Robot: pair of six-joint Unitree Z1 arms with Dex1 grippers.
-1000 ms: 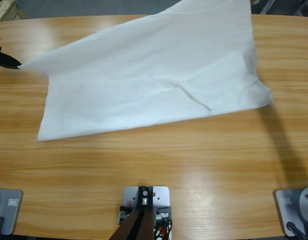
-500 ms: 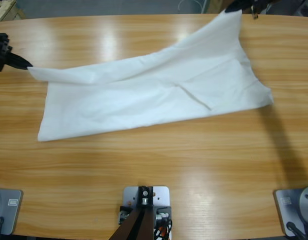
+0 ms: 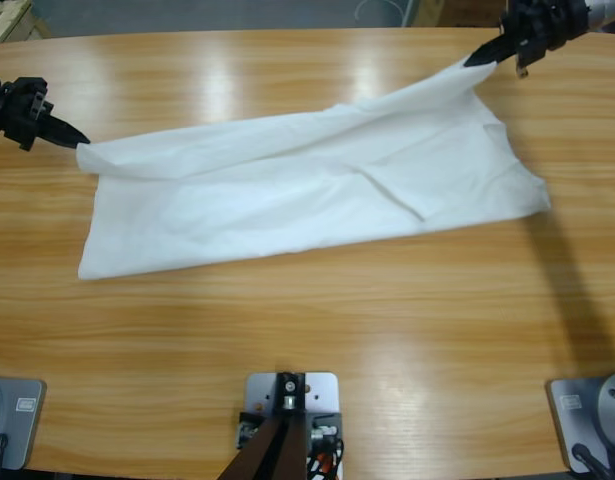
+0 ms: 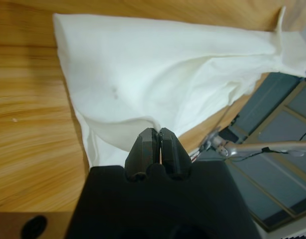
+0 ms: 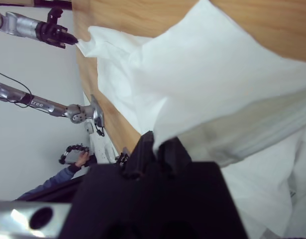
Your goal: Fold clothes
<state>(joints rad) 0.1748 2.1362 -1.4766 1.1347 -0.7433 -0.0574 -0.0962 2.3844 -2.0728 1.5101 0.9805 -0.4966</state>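
1. Left gripper (image 3: 75, 138) has its jaws pinched on one far corner of the white T-shirt (image 3: 307, 195); right gripper (image 3: 477, 58) is letting go of the other
2. Shirt lies mid-desk (image 3: 307, 330), far edge raised
3. Once both are gripped, carry both corners toward you evenly, keeping the edge taut
4. Count: one shirt, two grippers

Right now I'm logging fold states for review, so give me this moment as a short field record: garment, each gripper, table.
garment: white T-shirt, partly folded, far edge lifted off the table at both ends
left gripper: shut on the shirt's corner at the high view's left
right gripper: opening to let go of the shirt's corner at the upper right
table: wooden, near half bare
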